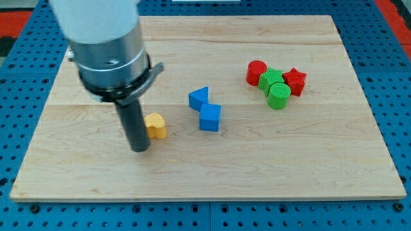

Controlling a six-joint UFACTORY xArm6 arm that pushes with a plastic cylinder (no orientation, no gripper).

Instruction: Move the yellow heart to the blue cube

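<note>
wooden board [257, 173] on blue pegboard: my tip [140, 149], a bare rod with no fingers to open or close, seems to touch the yellow heart [156, 126] from its left. blue cube [210, 118] sits near on the right; the push remains.

A pale, smooth-grained wooden board [257, 167] is seen on a blue perforated metal-looking base [19, 38]. Matt, plastic-looking blocks include a yellow heart [156, 126] and blue cube [210, 118]. A brushed metal collar [109, 61] is shown.
</note>
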